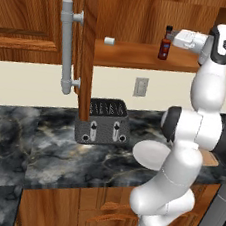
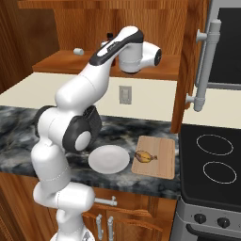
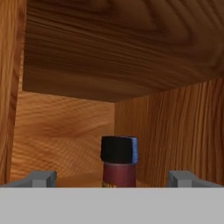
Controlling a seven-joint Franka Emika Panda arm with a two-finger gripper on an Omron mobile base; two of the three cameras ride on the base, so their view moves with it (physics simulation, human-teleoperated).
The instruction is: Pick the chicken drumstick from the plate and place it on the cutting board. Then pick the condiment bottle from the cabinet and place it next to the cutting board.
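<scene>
The chicken drumstick [image 2: 145,156] already lies on the cutting board [image 2: 162,168], and the plate [image 2: 109,158] beside it on the tabletop [image 1: 25,144] is bare, so I judge that the first half of the task is done and the second half is now in hand: the fetching of the condiment bottle [image 1: 165,45]. The bottle stands upright on the shelf of the cabinet [image 1: 128,54], near its middle, and the arm reaches up to it. In the hand view the pincer [image 3: 113,178] has its jaws wide apart, one tip on each side of the bottle, and it holds nothing; the black cap rises between the tips, a little further in. The next move, I think, calls for a short straight advance so the tips come around the red body under the neck, then a closing without pushing the bottle over. Counted: one drumstick, one plate, one board, one bottle, one small white cylinder [image 1: 109,41] on the same shelf well apart from the bottle, one toaster [image 1: 104,121] on the tabletop.
</scene>
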